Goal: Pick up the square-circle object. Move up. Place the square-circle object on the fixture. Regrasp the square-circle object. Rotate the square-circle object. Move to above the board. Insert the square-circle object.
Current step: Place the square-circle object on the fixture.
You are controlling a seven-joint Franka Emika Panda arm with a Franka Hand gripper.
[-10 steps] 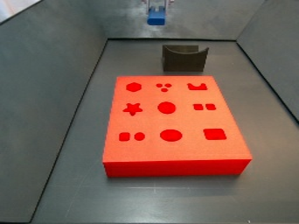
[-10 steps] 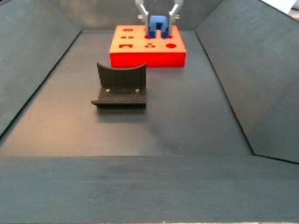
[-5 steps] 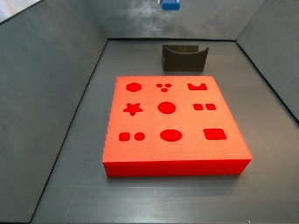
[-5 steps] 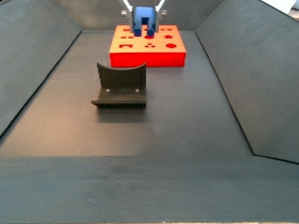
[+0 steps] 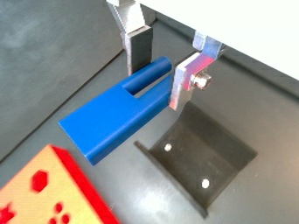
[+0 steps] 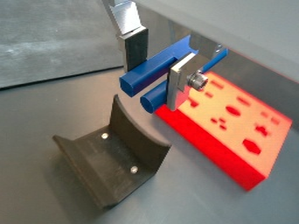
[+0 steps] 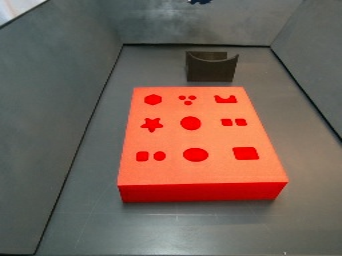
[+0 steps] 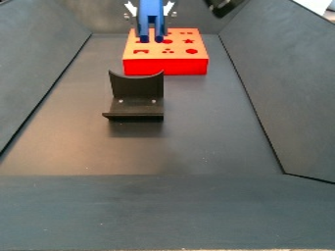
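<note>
Dark floor below, the claw (image 5: 163, 68) clamps the square-circle object (image 5: 117, 112), seemingly cropped from a side view (image 7: 201, 3).

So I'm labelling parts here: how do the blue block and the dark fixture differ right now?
The block is bright blue and elongated; the fixture is near-black and boxy with a notched top. The block is off the floor, clamped in the gripper; the fixture stands on the floor, untouched. In a side view the block hangs high above the board. Both are far smaller than the board.

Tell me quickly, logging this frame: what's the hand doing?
Hand: shut on the square-circle object, raised above the fixture.
</note>
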